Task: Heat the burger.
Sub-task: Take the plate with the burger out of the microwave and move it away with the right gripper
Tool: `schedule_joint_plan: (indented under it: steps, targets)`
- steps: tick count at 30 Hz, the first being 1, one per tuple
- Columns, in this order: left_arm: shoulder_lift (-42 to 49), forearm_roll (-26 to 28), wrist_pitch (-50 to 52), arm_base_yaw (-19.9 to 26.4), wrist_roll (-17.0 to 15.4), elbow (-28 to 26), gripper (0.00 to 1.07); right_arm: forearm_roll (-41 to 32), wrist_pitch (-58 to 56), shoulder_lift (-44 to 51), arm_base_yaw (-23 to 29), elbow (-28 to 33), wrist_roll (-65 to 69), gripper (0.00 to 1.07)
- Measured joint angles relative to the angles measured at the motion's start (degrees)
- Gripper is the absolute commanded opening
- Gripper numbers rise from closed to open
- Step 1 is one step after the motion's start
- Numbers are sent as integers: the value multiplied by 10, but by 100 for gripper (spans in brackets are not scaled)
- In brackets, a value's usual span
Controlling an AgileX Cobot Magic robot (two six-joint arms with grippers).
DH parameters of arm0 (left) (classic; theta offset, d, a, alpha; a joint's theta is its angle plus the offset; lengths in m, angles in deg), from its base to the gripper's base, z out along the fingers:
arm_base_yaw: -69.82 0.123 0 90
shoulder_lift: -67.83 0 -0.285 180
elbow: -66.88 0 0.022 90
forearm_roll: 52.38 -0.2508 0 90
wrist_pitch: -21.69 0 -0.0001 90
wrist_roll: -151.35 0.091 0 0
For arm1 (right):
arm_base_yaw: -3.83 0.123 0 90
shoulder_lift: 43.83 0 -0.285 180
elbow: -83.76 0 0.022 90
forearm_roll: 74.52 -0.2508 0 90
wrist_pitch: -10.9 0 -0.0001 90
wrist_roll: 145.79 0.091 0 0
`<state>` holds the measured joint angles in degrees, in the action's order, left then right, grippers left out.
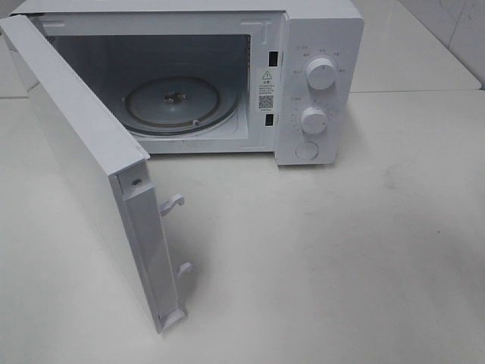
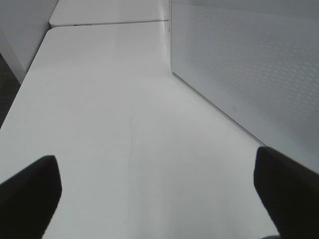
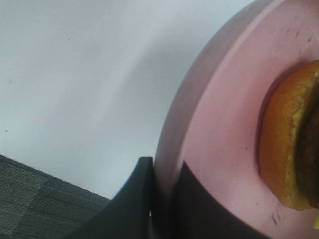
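White tabletop [image 1: 341, 250] all around. One burger [image 3: 291, 144], glossy golden bun, sits on one round pink plate [image 3: 224, 124]; right gripper [image 3: 162, 199] pinches the plate's rim. Left gripper [image 2: 159, 194] gapes wide over the table beside one white microwave [image 1: 318, 83], door [image 1: 83, 174] swung open, two knobs.

The dark fingers [image 3: 144, 199] at the bottom pinch the rim of the pink plate [image 3: 219, 129] — the burger [image 3: 284, 144] sits on it at the right edge, white worktop [image 3: 75, 74] upper left.
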<state>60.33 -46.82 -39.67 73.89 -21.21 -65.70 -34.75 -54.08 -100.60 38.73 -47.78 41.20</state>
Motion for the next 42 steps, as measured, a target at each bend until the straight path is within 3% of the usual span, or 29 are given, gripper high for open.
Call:
schedule_joint_plan:
  steps: [11,28,42]
  targets:
    - [0,0,0,0,0,0,98,11,-33,-84,0,-54,138,0]
    - [0,0,0,0,0,0,98,16,-26,-201,0,-58,290,0]
    - [0,0,0,0,0,0,98,24,48,-302,0,-58,403,0]
